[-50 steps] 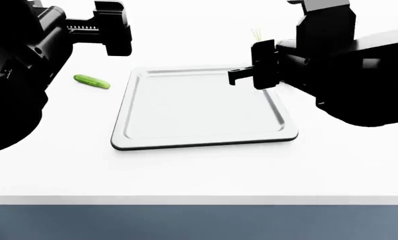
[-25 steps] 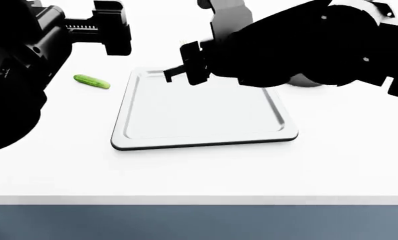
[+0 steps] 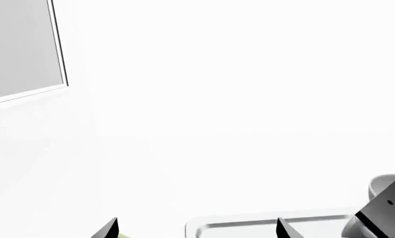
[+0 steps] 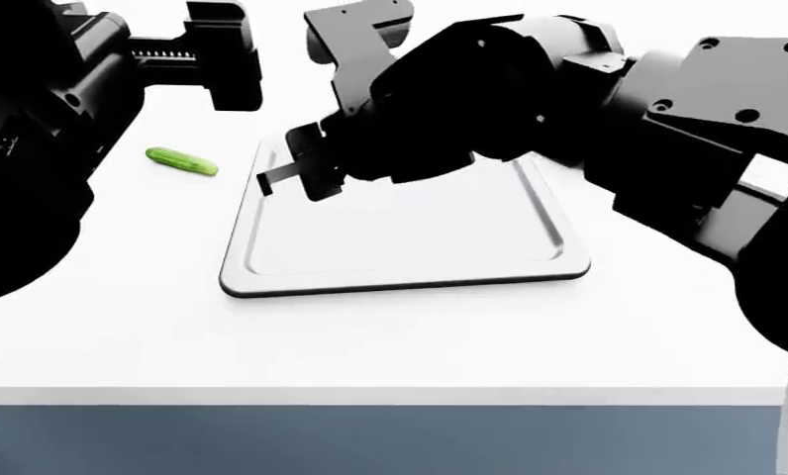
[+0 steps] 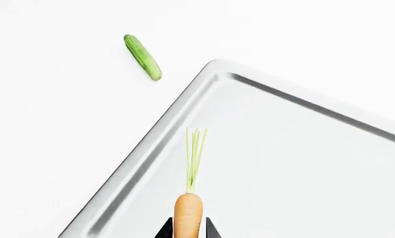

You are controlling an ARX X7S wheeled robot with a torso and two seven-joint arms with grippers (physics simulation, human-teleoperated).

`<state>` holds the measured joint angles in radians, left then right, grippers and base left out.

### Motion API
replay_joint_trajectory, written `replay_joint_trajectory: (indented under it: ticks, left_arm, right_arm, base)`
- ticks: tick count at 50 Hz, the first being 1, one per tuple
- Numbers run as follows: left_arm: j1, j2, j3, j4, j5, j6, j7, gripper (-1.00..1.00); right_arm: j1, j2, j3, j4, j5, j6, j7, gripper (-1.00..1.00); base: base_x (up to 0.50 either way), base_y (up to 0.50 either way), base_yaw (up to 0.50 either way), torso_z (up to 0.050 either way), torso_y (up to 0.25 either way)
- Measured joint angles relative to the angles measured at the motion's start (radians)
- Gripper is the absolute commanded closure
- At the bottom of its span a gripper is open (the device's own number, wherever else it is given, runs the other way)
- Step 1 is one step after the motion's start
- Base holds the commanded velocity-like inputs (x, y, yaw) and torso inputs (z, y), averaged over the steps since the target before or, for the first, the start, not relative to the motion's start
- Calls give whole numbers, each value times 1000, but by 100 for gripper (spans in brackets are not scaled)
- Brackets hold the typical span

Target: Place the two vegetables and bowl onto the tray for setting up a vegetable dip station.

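Observation:
My right gripper is shut on the orange carrot, whose pale green stem points out over the silver-grey tray. In the head view this gripper hangs above the tray's far left part, and the arm hides the carrot. The green cucumber lies on the table left of the tray, also visible from the right wrist. My left gripper stands open and empty behind the cucumber, its fingertips wide apart. The bowl is hidden in the head view; a pale grey rounded shape may be it.
The white table's front edge runs across the head view, with a blue-grey floor below. My right arm spans the back right of the table. A grey framed panel shows in the left wrist view.
My right arm has swung left across the back of the tray, carrying the carrot from the far right corner to the far left part. The left arm and cucumber have not moved.

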<state>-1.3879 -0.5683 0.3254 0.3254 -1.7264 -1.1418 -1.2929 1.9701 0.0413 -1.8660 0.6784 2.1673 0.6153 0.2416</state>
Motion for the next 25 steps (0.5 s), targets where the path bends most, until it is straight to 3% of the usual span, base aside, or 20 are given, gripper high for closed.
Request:
replay_joint_trajectory:
  ticks: [12, 25]
  left_arm:
    - [0, -4, 2, 1, -5, 8, 1, -100]
    - [1, -6, 9, 1, -5, 15, 5, -100]
  right_arm:
    - [-62, -29, 169, 32, -108, 105, 26, 100]
    - [-102, -38, 240, 43, -138, 147, 48, 100]
  base:
    - [0, 0, 0, 0, 0]
    - [0, 0, 0, 0, 0]
